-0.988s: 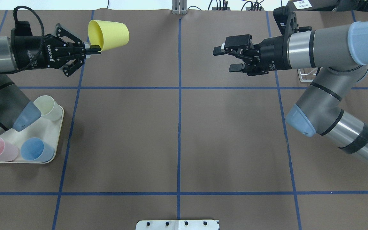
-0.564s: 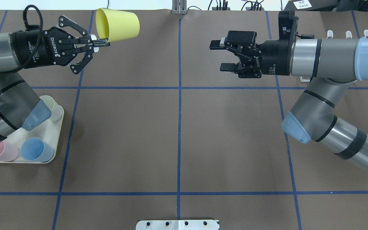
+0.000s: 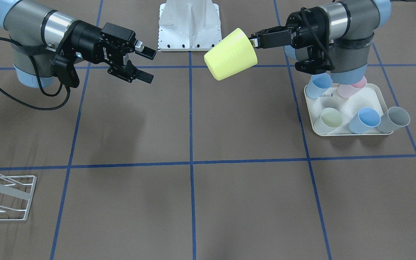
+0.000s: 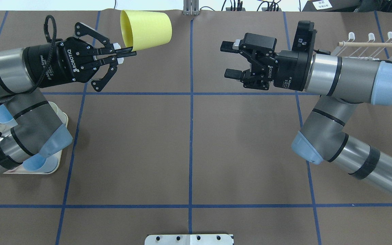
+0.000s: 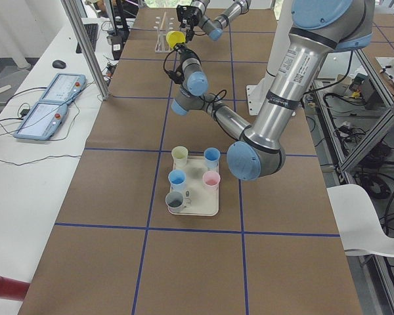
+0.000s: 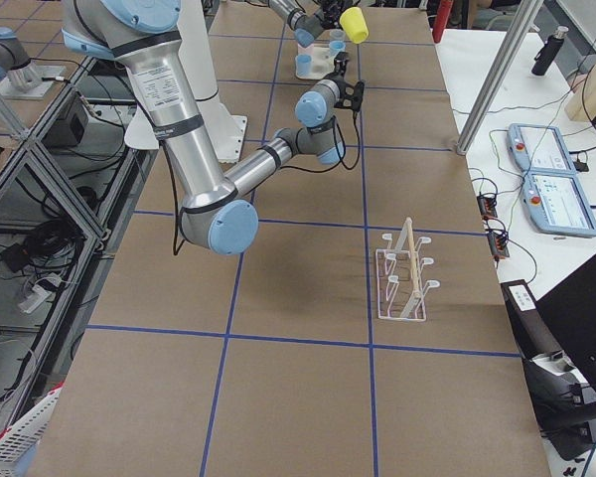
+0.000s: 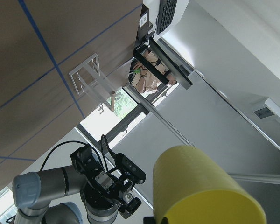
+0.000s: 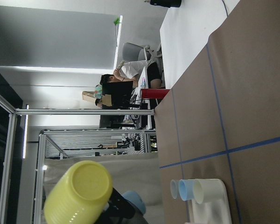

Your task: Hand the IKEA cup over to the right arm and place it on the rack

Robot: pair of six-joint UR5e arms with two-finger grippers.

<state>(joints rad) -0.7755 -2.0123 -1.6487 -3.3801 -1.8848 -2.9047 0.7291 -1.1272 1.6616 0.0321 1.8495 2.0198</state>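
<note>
As both arms are held level, the yellow cup [image 4: 148,26] is pinched at the rim by the left tool [image 4: 131,51].
The right tool [image 4: 226,58] is spread, well apart.

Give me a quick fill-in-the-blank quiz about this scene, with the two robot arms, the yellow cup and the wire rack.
1. The left gripper holds the yellow plastic cup by its ___.
2. The right gripper is ___, with nothing in it.
3. The white wire rack with a wooden dowel carries ___ cups.
Missing words: rim; open; no.
</note>
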